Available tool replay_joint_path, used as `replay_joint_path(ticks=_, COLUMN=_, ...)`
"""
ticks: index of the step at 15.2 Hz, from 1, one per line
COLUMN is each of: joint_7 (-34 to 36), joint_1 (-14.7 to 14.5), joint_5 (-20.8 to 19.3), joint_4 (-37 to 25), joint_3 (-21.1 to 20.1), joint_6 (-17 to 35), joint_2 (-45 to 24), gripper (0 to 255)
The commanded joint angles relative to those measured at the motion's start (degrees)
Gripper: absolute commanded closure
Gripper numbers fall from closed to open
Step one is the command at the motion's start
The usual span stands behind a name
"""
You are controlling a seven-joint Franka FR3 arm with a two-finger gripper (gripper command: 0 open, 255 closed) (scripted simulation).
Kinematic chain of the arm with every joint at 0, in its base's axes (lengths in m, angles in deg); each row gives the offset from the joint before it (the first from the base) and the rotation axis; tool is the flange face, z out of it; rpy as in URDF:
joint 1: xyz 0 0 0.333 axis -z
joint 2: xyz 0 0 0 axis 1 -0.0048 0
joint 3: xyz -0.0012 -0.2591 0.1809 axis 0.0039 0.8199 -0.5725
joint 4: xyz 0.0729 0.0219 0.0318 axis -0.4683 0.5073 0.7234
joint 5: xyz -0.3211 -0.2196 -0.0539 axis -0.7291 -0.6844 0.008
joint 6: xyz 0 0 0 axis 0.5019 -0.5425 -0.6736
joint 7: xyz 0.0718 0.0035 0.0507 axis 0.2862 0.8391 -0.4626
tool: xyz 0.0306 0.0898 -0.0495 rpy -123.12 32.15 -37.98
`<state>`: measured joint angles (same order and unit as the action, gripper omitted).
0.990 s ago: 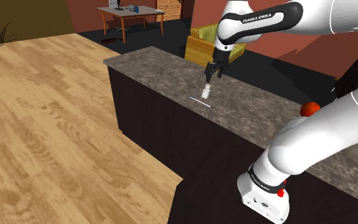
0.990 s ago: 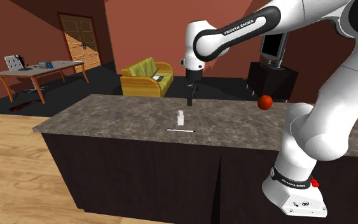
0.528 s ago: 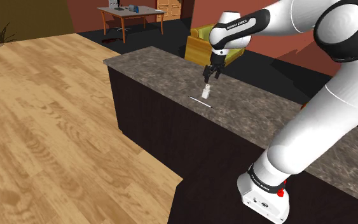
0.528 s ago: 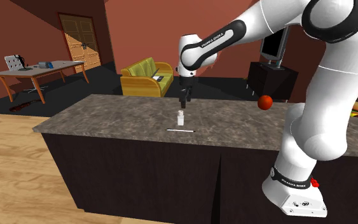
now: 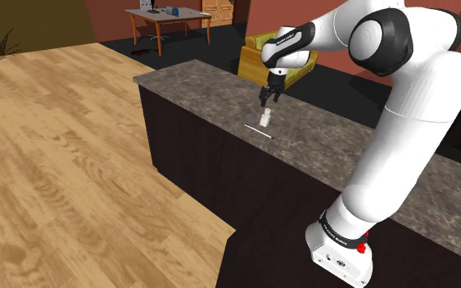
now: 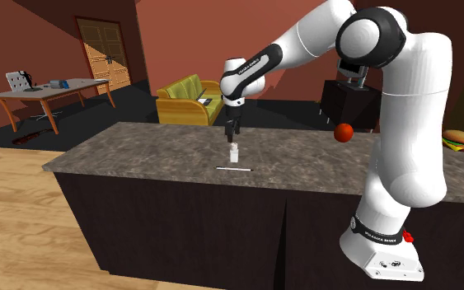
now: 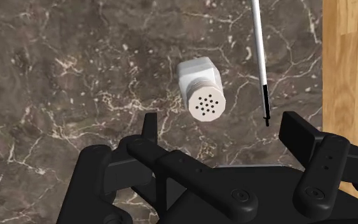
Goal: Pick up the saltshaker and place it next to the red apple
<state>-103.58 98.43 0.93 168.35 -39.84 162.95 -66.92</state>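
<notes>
Over the tabletop [image 5: 343, 149], near its front edge: saltshaker [image 7: 199, 89] stands upright, white, holed cap facing me. Thin white rod [image 7: 259, 57] with a dark tip lies just beside it, not touching. Jaws spread, hovering right above the saltshaker, no contact. Step in hand, as I judge it: approach for the pick-up. Next move calls for a straight descent until the jaws straddle the body below the cap, clear of the rod, then squeeze and lift. Red apple [image 6: 344, 131] sits well apart, toward the second exterior view's right; the carry goes there.

FRANKA EMIKA lbl, arm base [image 6: 380, 237]
</notes>
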Motion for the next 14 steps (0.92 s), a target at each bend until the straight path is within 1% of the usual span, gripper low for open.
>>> replay_joint_path(ticks=1, joint_7=-0.71, joint_1=0.38, joint_5=0.79, joint_4=-0.39, joint_3=-0.10, joint_6=1.14, joint_2=-1.64, gripper=0)
replay_joint_path(ticks=7, joint_7=-1.56, joint_1=0.74, joint_5=2.07, joint_4=1.07, joint_3=-0.52, joint_6=4.81, joint_2=-4.03, gripper=0)
replay_joint_path(ticks=14, joint_7=-1.55, joint_1=0.75, joint_5=2.06, joint_4=1.08, joint_3=-0.52, joint_6=4.80, joint_2=-4.02, gripper=0)
